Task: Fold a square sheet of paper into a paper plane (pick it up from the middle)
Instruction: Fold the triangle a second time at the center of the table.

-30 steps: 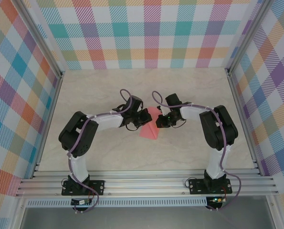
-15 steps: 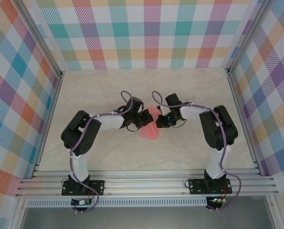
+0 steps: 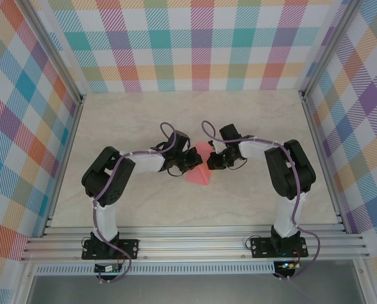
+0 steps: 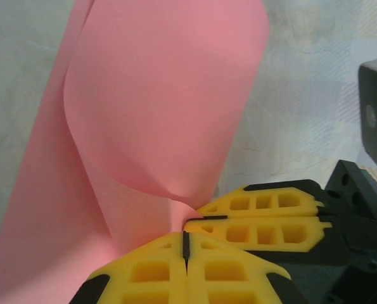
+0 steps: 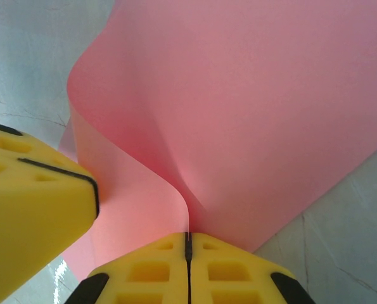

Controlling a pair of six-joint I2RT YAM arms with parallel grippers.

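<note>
Salmon-pink square sheet of paper (image 3: 198,174) curled at frame centre, long axis top-to-bottom, narrower end upward, left gripper (image 3: 192,158) and right gripper (image 3: 211,159) both clenched on it.

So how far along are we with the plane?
Early. Done: the square sheet of paper is picked up, with the left gripper and right gripper shut on it side by side. In hand: the sheet curls over in a soft loop, apparently a fold being formed. Left: no sharp crease shows in the wrist views, and there is no pointed dart shape yet.
</note>
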